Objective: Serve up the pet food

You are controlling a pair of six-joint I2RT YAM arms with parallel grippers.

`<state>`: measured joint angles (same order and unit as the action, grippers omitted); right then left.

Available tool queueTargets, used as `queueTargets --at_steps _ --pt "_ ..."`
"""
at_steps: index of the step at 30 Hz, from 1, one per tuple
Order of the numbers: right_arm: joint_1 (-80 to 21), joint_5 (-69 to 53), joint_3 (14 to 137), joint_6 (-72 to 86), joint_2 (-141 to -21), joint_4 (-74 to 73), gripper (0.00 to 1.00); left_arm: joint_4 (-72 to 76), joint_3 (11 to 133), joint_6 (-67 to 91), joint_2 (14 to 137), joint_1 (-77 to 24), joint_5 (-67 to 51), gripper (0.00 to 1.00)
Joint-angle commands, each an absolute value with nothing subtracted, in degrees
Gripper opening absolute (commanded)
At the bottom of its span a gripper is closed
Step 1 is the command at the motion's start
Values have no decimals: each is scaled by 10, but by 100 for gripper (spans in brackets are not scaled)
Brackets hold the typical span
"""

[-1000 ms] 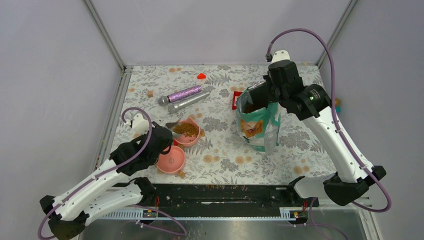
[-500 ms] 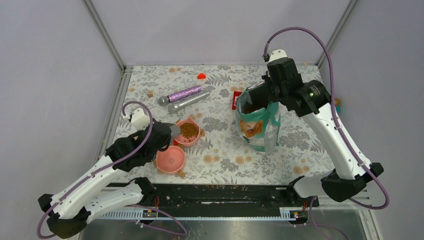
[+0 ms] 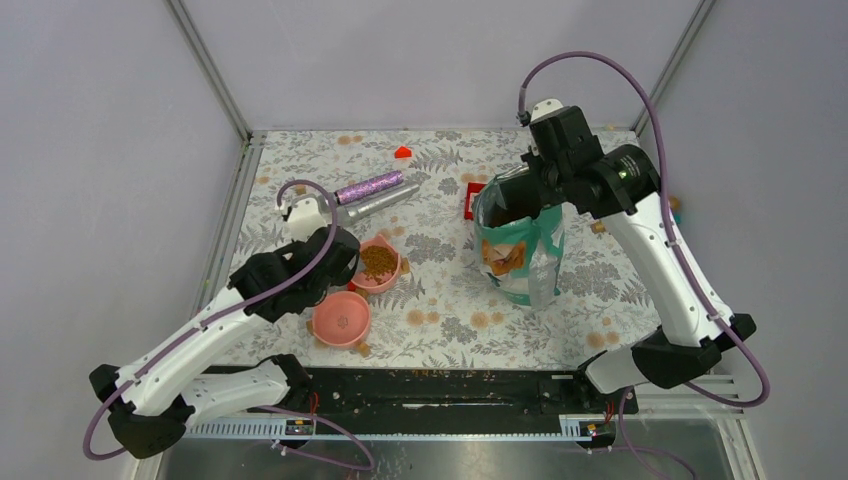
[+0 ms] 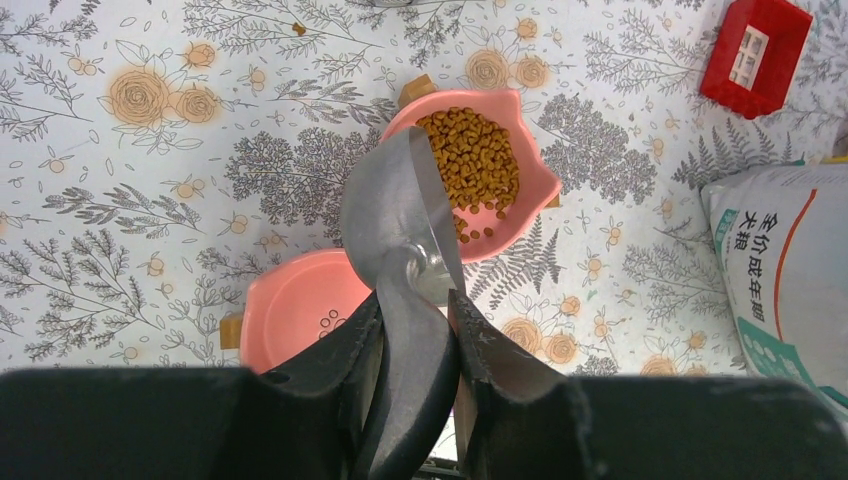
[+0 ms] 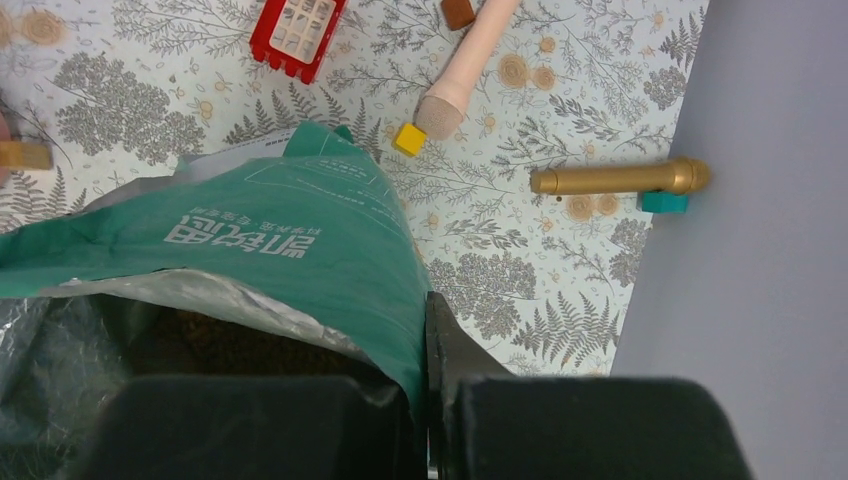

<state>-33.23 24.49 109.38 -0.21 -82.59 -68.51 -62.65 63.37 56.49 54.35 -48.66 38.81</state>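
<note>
Brown pet food [image 4: 470,160] fills the upper pink bowl [image 3: 396,275]. My left gripper [image 4: 415,320] is shut on the handle of a silver scoop [image 4: 395,215]. The scoop's blade lies tilted over that bowl's left rim, and I see no kibble on it. A second pink bowl [image 4: 295,300] beside it is empty. The teal and silver pouch [image 3: 517,250] stands upright and open at centre right. My right gripper [image 5: 425,335] is shut on the pouch's top rim [image 5: 300,230], and dark kibble shows inside.
A red block [image 3: 472,200] lies left of the pouch. Purple [image 3: 368,187] and silver [image 3: 382,204] microphones lie behind the bowls. A beige microphone [image 5: 465,70], a yellow cube [image 5: 408,139], a gold microphone [image 5: 620,178] and a teal block [image 5: 663,202] sit near the right wall.
My left arm has risen slightly and turned, keeping the scoop at the filled bowl's left side. The right arm has shifted slightly and still holds the pouch.
</note>
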Motion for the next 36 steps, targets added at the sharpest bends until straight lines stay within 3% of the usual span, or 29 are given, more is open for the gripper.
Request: queueTargets --at_steps 1,8,18,24,26,30,36 --pt "-329 271 1174 -34 -833 -695 0 -598 656 513 521 -483 370 0" --pt "-329 214 1209 -28 -846 -710 9 -585 667 479 486 -484 359 0" --pt "-329 249 1219 -21 -842 -759 29 -584 680 449 478 -484 360 0" --pt "-329 238 1182 -25 -825 -754 34 -564 689 432 476 -483 341 0" --pt "-329 237 1164 -13 -819 -753 31 -551 692 422 471 -484 327 0" --pt "-329 203 1142 30 -797 -724 0 -522 704 402 464 -484 305 0" --pt "-329 90 1098 99 -765 -656 0 -443 753 375 457 -483 189 0"
